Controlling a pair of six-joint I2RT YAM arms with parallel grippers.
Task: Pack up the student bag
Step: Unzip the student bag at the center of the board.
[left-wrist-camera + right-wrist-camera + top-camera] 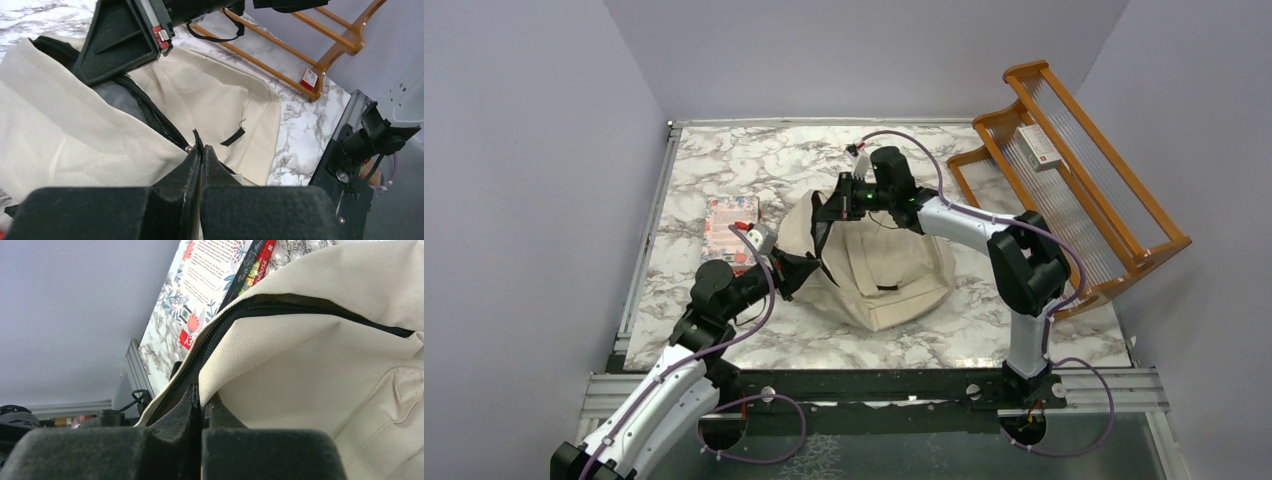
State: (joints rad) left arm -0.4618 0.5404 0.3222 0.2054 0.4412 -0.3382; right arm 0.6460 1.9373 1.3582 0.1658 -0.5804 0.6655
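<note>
We see the student bag (889, 275) slumped on the marble table (724, 160), its zipped mouth held open between our fingers. Our left gripper (201, 152) pinches the bag's zipper pull tab, its fingers pressed together on it. Our right gripper (201, 397) clamps the far edge the same way. Books (729, 232) lie left of the bag and a wooden rack (1074, 180) stands to its right.

Student bag (884, 268): cream fabric backpack, black zipper open, slumped mid-table, grey lining showing.
</note>
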